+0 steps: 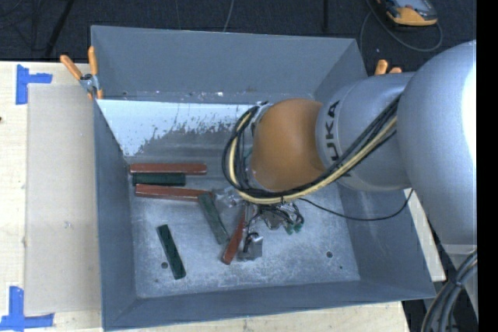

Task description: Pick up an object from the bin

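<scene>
The arm (405,128) is reaching into the grey bin (117,229) from the right, and its orange cover (284,144) is hanging over the middle of the floor, with black and yellow cables (233,159) looping round the cover's left side. Just below the orange cover, the gripper (250,243) is sitting low, close to the floor. It is mostly being hidden by the cover and the wiring, so I cannot tell whether it is open or closed, or whether it is grasping anything.

A short red-brown bar (233,242) is lying below the cover and a little to its left, tilted steeply and touching the gripper's left side or passing just beside it; I cannot tell which. A grey-green bar (212,217) is lying just left of that one, below and left of the cover, slanting the other way so that the two are meeting near their lower ends.

Further left of the cover, three long bars are lying close together, nearly level: a red-brown bar (168,168) uppermost, a dark green bar (159,179) under it, and another red-brown bar (170,194) lowest. Well to the lower left of the cover, a lone green bar (171,251) is resting by itself on the floor, apart from the others.
</scene>
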`<state>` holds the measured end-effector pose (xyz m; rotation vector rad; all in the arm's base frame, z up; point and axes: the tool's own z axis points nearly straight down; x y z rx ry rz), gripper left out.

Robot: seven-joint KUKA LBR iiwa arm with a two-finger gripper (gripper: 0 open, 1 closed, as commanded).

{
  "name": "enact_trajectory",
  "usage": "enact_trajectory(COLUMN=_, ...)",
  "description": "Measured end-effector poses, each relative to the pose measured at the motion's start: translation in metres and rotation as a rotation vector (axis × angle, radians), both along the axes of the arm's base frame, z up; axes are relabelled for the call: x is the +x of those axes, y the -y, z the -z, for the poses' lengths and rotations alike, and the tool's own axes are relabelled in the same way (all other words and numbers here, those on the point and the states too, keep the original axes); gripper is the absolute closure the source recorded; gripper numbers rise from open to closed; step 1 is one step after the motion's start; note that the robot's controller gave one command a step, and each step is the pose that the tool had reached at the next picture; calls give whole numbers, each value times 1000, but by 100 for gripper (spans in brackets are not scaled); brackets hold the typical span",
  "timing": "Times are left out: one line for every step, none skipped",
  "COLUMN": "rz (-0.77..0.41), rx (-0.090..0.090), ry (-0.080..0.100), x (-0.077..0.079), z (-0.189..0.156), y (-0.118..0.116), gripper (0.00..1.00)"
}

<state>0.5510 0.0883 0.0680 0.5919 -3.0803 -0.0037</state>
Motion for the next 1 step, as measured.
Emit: enact_trajectory(rz=0, rx=-1, ry=4, x=0, z=0, y=0, gripper=0)
